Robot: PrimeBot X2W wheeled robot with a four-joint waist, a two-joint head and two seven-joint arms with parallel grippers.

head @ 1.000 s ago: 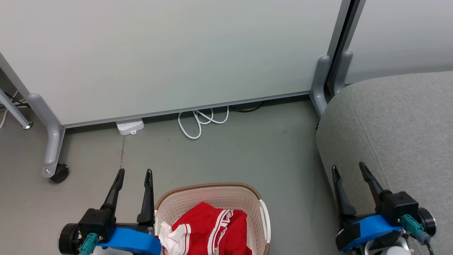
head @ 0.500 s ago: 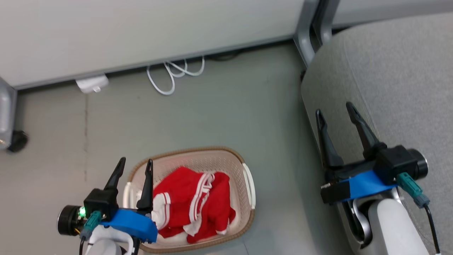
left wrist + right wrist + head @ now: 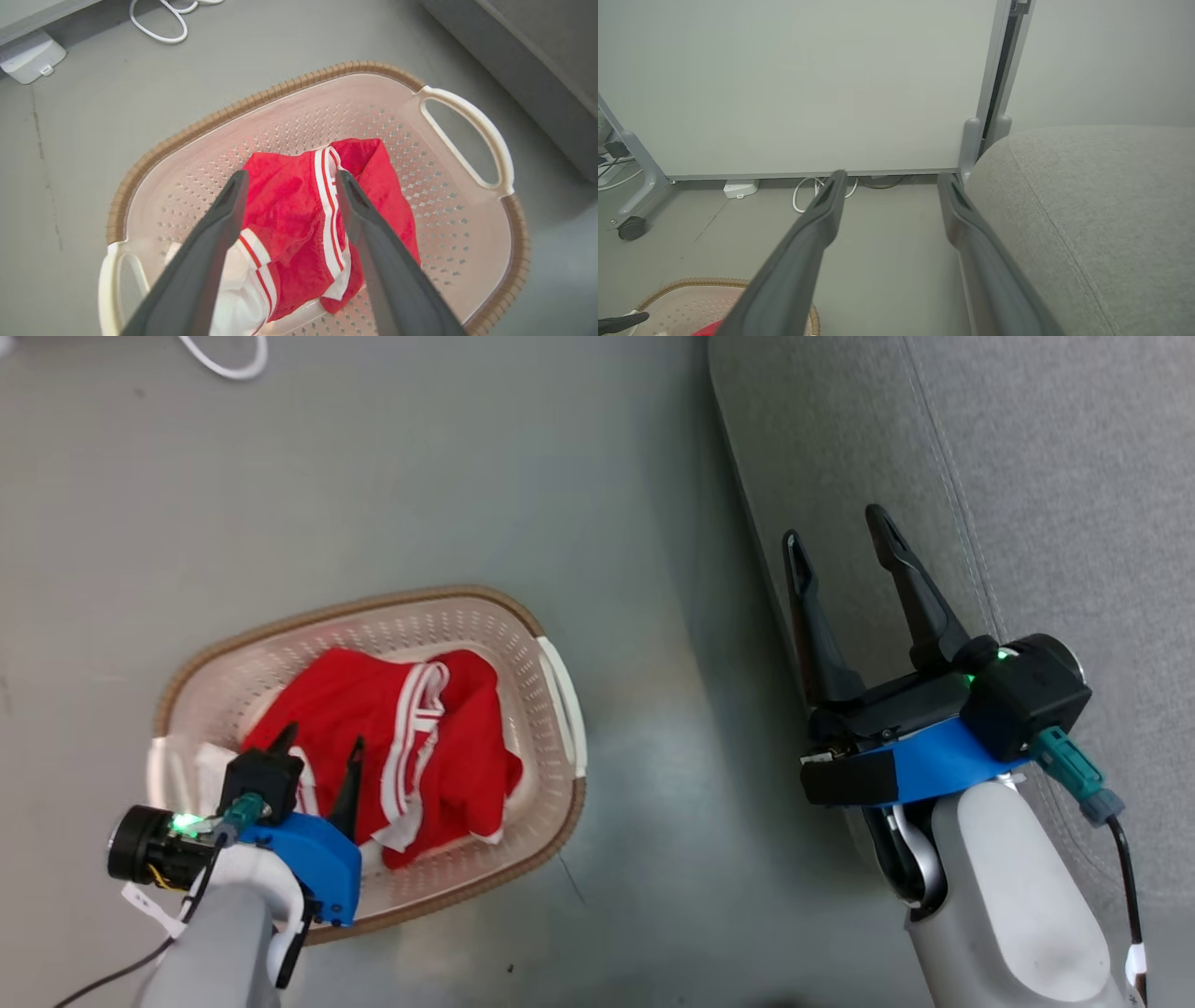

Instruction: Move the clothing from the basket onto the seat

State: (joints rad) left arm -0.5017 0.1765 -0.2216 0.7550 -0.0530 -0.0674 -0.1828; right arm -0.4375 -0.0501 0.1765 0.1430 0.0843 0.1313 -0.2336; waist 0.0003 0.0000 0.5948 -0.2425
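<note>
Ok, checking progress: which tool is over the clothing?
The left tool, open above the red clothing in the basket; the right tool is off beside the seat.

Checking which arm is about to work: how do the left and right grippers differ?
The left gripper points down into the basket at the red clothing; the right gripper points out toward the wall. The left gripper hangs over the basket; the right gripper is at the seat's edge. Both are open and empty.
</note>
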